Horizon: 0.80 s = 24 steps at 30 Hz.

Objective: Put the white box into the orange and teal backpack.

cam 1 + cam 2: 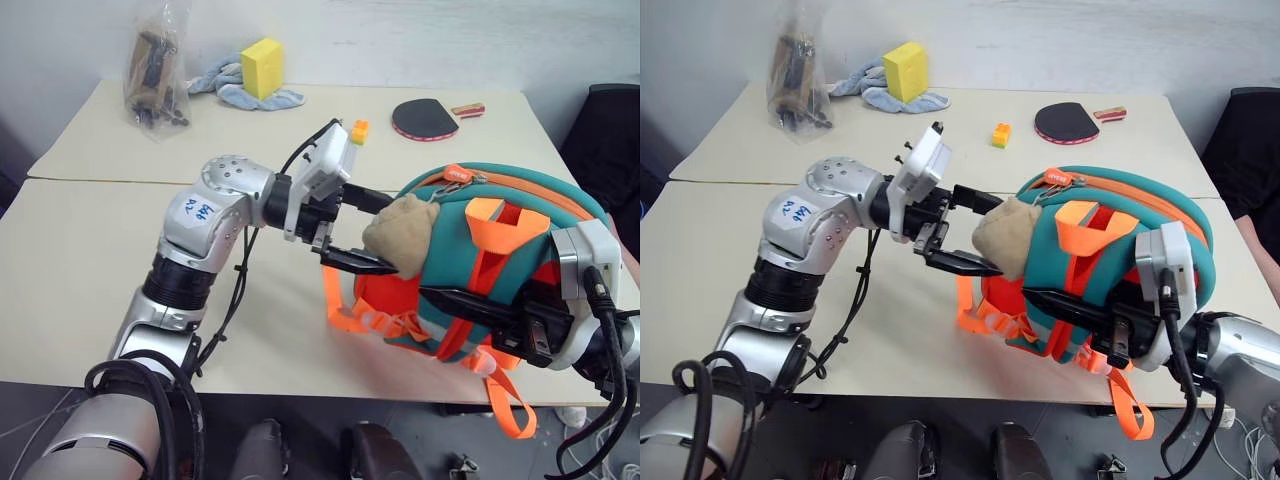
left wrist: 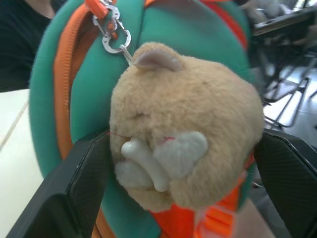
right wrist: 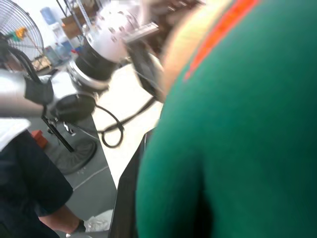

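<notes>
The orange and teal backpack (image 1: 500, 260) stands upright at the table's front edge, on the right. A tan plush toy (image 1: 400, 235) hangs from its zipper on the side facing my left arm. My left gripper (image 1: 368, 232) is open, one black finger above the plush and one below it; in the left wrist view the plush (image 2: 183, 134) sits between the two fingers (image 2: 74, 193). My right gripper (image 1: 440, 300) reaches in from the right and is shut on the backpack's lower front, among the orange straps (image 1: 480, 375). The white box is out of view.
At the back of the table (image 1: 90, 260) are a clear plastic bag (image 1: 155, 75), a yellow sponge block (image 1: 262, 67) on a blue cloth (image 1: 225, 85), a small yellow block (image 1: 1000, 134), a red and black paddle (image 1: 425, 118). A person's arm (image 1: 1262, 250) shows at the right edge.
</notes>
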Each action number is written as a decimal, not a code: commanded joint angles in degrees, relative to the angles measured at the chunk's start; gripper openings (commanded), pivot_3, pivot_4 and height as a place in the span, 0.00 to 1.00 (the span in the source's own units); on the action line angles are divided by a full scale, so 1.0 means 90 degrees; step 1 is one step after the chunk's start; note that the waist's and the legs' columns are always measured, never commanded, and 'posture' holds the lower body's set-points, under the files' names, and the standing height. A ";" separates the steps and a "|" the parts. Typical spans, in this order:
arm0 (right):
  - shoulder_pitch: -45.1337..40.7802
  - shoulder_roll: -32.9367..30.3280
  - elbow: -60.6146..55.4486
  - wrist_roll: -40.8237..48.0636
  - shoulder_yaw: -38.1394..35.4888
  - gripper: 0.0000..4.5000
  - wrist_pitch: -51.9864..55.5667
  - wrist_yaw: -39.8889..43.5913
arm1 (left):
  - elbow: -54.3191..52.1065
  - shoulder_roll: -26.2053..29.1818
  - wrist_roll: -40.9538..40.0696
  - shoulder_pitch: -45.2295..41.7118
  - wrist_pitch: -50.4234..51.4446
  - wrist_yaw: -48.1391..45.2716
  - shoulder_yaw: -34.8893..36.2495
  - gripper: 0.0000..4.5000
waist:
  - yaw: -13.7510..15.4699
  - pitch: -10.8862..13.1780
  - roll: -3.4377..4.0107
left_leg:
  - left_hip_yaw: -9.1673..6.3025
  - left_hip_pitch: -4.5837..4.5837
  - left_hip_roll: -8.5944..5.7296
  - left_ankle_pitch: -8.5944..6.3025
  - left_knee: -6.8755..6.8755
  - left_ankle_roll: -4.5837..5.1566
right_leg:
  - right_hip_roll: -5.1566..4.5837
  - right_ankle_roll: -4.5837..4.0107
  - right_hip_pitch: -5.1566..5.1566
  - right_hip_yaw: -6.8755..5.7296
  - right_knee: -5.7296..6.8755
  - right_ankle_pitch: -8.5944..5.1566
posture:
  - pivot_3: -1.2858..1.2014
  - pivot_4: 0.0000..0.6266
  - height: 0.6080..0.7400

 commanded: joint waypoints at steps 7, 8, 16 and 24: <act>0.0265 -0.0060 -0.0148 0.0161 -0.0217 0.00 -0.0198 -0.0255 | 0.0096 -0.0132 -0.0244 -0.0143 0.0174 0.0099 0.0252 0.67 | -0.0014 0.0000 0.0000 | 0.0000 0.0000 0.0001 -0.0001 -0.0006 0.0001 | 0.0002 0.0000 0.0000 0.0000 -0.0007 0.0000 | 0.52 0.24 1.00; 0.0291 -0.0070 -0.0128 0.0121 -0.0217 0.00 -0.0198 -0.0275 | 0.0098 -0.0128 -0.0258 -0.0141 0.0174 0.0092 0.0256 0.62 | -0.0014 0.0000 0.0000 | 0.0000 0.0000 0.0001 0.0000 -0.0006 0.0001 | 0.0002 0.0000 0.0000 0.0000 -0.0007 0.0000 | 0.52 0.24 1.00; 0.0708 0.0030 -0.0284 -0.0103 -0.0385 0.00 -0.0326 -0.0042 | 0.0189 -0.0109 -0.0801 -0.0321 0.0460 -0.0053 0.0681 0.24 | -0.0012 0.0000 0.0000 | 0.0000 0.0000 0.0000 0.0000 -0.0005 0.0001 | 0.0002 0.0000 0.0002 -0.0001 -0.0009 0.0000 | 0.52 0.24 1.00; 0.1475 0.0045 -0.0431 -0.0154 -0.1041 0.00 -0.0500 0.0427 | 0.2268 0.0339 -0.0659 -0.1187 -0.0111 -0.0452 0.1267 0.24 | -0.0025 0.0000 0.0000 | 0.0000 -0.0001 0.0000 0.0000 -0.0006 0.0000 | 0.0004 0.0001 0.0001 -0.0004 -0.0012 0.0000 | 0.52 0.24 1.00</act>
